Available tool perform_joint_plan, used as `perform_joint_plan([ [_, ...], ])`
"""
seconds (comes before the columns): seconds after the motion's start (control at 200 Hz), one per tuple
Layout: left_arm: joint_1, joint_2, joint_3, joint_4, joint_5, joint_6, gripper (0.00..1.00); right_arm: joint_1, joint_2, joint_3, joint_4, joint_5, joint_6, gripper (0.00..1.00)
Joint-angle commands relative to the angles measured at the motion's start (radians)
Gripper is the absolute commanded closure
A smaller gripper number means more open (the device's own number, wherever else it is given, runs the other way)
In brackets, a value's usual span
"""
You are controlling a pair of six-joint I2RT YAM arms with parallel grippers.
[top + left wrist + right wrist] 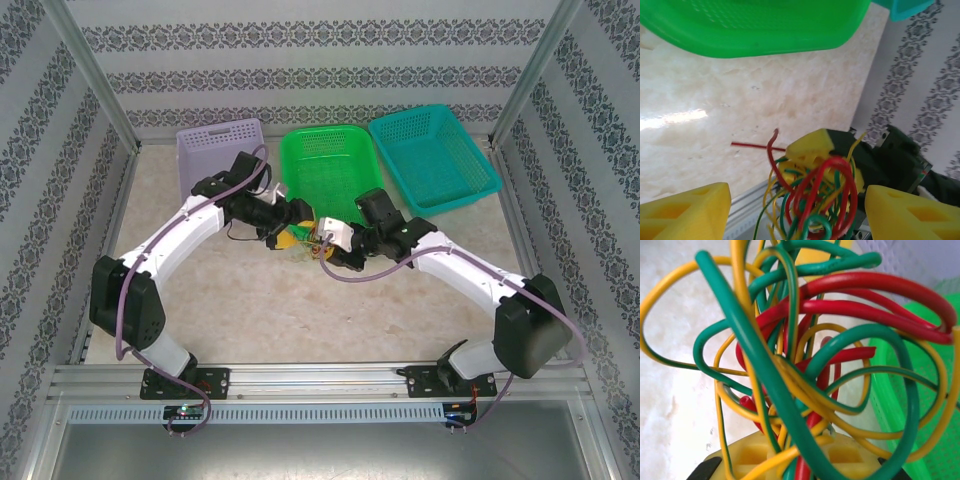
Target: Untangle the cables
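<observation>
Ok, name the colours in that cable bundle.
Red, green and yellow cables, best in the right wrist view.

Top external: high, well back from green basket [325,165], looking down. Wrist views: opposite sides, very close on cables [756,360] beside that basket; both views share them.

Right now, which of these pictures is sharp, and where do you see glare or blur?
Top external view: evenly lit and sharp. Left wrist view: a bright glare streak on the table; the near yellow fingers look soft. Right wrist view: the cables sit very close, and the table behind them is washed out and blurred.
</observation>
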Motion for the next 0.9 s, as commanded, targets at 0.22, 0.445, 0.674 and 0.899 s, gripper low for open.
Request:
perform_joint_plan([
  [0.22, 0.008, 0.021, 0.064, -0.069, 0.128, 0.032, 0.28, -0.07, 0.06, 0.077, 0.024, -0.254, 0.045, 1.0],
  [0.445, -0.012, 0.024, -0.022, -0.004, 0.127, 0.002, 0.31, -0.067, 0.072, 0.102, 0.036, -0.274, 0.08, 0.98],
  [0.674, -0.01, 0.019, -0.035, 0.031, 0.063, -0.02, 0.68, -0.061, 0.05, 0.086, 0.036, -0.246, 0.088, 0.99],
  [0.899, -0.01, -0.089, -0.085, 0.108, -0.199, -0.12, 1.0, -0.059, 0.054, 0.103, 0.045, -0.204, 0.378, 1.0],
])
